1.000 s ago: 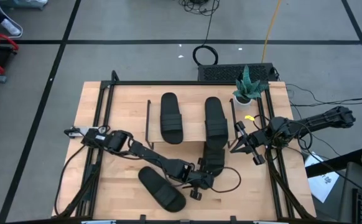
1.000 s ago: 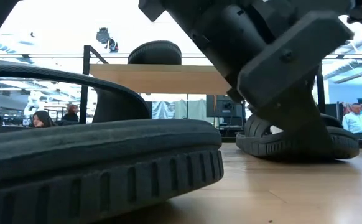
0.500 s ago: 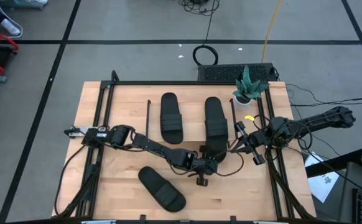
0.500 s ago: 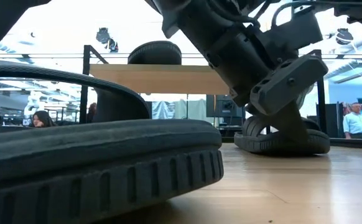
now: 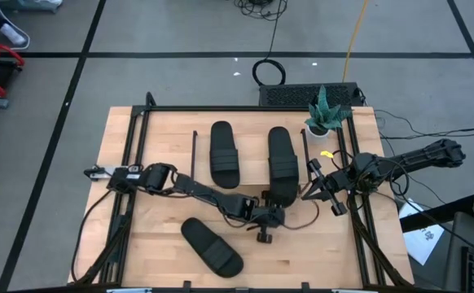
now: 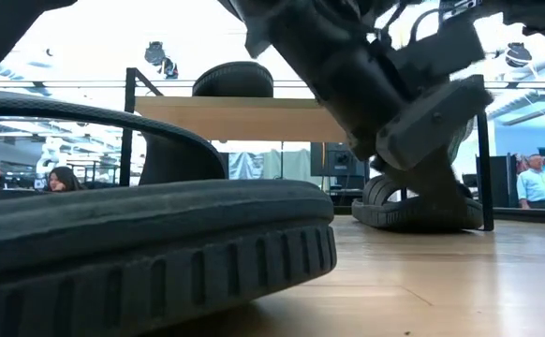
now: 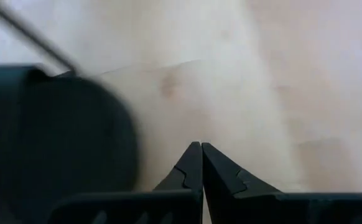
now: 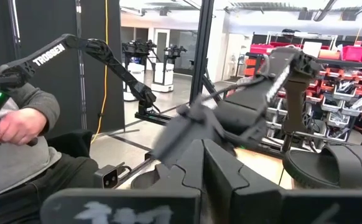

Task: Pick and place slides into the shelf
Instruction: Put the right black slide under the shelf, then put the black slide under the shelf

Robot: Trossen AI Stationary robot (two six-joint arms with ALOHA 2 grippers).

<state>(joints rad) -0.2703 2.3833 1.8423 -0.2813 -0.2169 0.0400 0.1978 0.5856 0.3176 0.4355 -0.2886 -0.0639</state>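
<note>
Left gripper, fingers pressed together and empty, nosed against the near end of a slide lying lengthwise half under the shelf; right gripper shut, waiting beside it.

Potted plant at table's upper right corner, black box just left of it. Coiled black cable on floor above. Yellow cable runs toward top right. Paper sheet lower right. Person seated, right wrist view.
</note>
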